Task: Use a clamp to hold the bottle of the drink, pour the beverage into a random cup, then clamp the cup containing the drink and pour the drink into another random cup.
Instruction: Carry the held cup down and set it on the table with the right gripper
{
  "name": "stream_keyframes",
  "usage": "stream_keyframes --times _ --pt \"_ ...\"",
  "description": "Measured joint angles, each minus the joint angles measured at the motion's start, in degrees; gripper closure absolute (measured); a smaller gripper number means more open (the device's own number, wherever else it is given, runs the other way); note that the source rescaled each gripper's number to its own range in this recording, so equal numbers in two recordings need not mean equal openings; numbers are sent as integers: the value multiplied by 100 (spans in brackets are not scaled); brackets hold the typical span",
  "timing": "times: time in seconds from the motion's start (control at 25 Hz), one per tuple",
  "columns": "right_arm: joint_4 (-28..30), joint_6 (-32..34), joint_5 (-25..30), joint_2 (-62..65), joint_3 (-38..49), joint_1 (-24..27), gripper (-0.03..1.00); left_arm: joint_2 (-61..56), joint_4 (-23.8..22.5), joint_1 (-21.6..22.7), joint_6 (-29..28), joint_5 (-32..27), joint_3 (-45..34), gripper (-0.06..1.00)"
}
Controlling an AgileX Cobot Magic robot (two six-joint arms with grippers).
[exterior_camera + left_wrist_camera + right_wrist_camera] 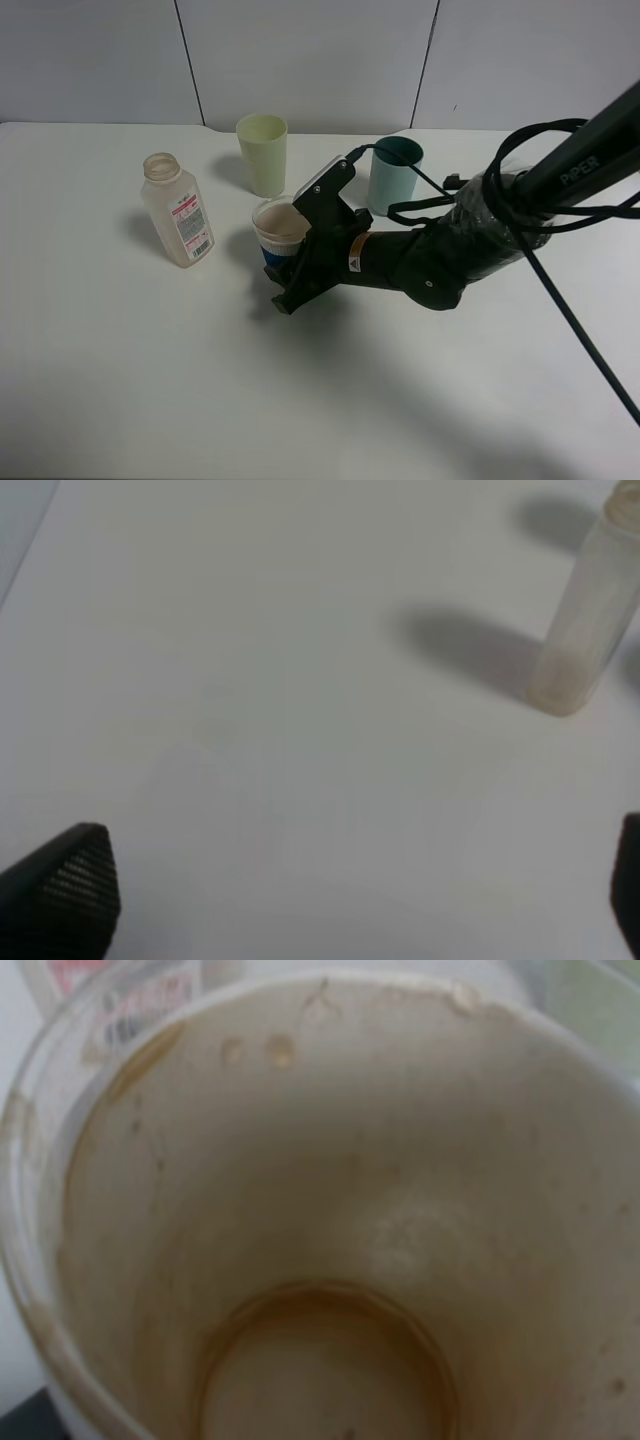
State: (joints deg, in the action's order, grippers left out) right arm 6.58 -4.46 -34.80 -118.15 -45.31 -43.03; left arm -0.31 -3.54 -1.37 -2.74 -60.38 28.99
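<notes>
A clear plastic bottle (178, 212) with a red and white label stands uncapped at the left of the white table (120, 380). A paper cup (280, 230) with a blue band stands just right of it. My right gripper (287, 258) is shut on this cup from the right. The right wrist view looks down into the cup (330, 1220), which has brown stains and a brownish ring at the bottom. A pale green cup (263, 153) and a teal cup (394, 175) stand behind. My left gripper (345, 900) is open and empty over bare table, with the bottle (585, 620) ahead of it.
The right arm (450, 250) with its cables reaches in from the right, passing just in front of the teal cup. A grey panelled wall (300, 50) runs behind the table. The left arm does not show in the exterior high view.
</notes>
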Motion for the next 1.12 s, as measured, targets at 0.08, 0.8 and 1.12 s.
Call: stream_keyframes --times 0.08,0.8,1.12 --pt "0 -15 -98 -53 0 0 96 0 0 0 0 0 0 -6" --pt "41 -186 -117 -64 0 0 96 0 0 0 0 0 0 -6" --pt "47 -191 -115 -81 0 0 22 0 0 0 0 0 0 -6"
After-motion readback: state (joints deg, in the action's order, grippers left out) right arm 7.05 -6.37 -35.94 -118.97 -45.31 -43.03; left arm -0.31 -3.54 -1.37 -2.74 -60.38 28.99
